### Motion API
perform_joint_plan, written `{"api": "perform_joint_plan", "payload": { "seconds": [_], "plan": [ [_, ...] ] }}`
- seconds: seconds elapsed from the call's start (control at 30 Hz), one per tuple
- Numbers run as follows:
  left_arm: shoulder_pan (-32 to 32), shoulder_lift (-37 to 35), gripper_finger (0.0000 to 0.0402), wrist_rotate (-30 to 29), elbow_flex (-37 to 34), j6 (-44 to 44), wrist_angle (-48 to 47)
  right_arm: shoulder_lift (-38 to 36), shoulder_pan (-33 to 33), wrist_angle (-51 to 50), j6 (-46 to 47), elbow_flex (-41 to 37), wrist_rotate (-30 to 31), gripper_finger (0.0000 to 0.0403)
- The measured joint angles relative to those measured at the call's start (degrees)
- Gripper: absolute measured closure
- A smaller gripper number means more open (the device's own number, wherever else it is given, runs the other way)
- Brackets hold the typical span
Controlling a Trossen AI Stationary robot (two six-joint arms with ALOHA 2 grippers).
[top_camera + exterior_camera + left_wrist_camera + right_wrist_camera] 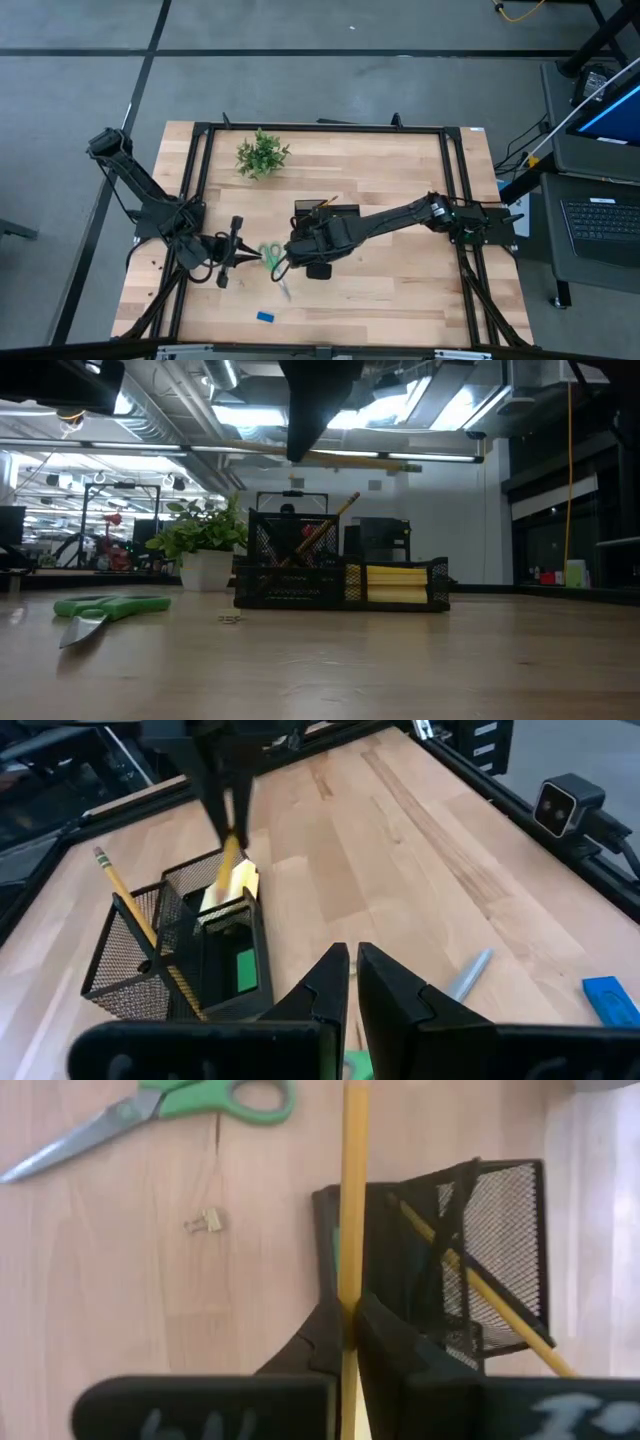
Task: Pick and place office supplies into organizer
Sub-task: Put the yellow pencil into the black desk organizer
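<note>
Now two pencils (352, 1200), one scissors (160, 1110).

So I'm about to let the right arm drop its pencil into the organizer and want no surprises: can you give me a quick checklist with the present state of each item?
1. Right gripper shut on the yellow pencil: ok.
2. Pencil held over the mesh organizer: ok; the right wrist view shows it crossing the organizer's edge, exact compartment cannot tell.
3. Pencil cup free to take another: ok, only one pencil leans in it.
4. Left gripper away from the drop path: ok, it sits beside the organizer, by the scissors.
5. Left gripper empty: ok.
6. Remaining supplies off the path: ok, blue block lies apart.
</note>
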Motion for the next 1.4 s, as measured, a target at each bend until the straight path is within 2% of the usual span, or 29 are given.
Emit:
{"api": "perform_joint_plan", "payload": {
  "seconds": [0.2,0.43,0.6,0.7,0.8,0.9,1.0,1.13,1.3,1.4],
  "plan": [
    [-0.8,0.0,0.0382,0.0,0.0,-0.6,-0.1,-0.1,0.4,1.3,2.1,-2.1,0.4,0.0385],
    [-2.0,0.0,0.0382,0.1,0.0,-3.9,-1.7,-0.4,1.7,2.3,7.1,-8.2,4.5,0.0385],
    [-3.0,0.0,0.0382,0.1,0.0,-7.4,-3.3,-4.9,2.6,8.8,9.5,-16.4,6.3,0.0385],
    [-3.4,0.0,0.0382,0.1,0.0,-7.5,-3.2,-10.1,3.0,19.4,9.1,-28.0,7.6,0.0385],
    [-3.4,0.0,0.0382,0.1,0.0,-7.5,-3.2,-19.3,3.1,31.8,10.3,-42.8,8.3,0.0385],
    [-3.3,0.0,0.0382,0.1,0.0,-7.5,-3.2,-29.6,2.4,51.5,8.4,-56.1,6.1,0.0385],
    [-3.3,0.0,0.0382,-1.3,0.0,-6.6,-3.2,-36.1,1.5,72.7,0.1,-66.7,1.6,0.0385],
    [-3.2,0.0,0.0382,-3.5,0.0,-6.2,-2.4,-39.6,-1.1,85.5,-4.8,-75.1,0.4,0.0385],
    [-3.2,0.0,0.0382,-3.7,0.0,-6.2,-2.3,-39.6,-5.4,101.1,-10.4,-82.0,0.5,0.0385],
    [-3.2,0.1,0.0382,-3.7,0.0,-6.2,-2.2,-39.6,-7.2,110.2,-12.6,-85.3,-2.5,0.0385]
  ]
}}
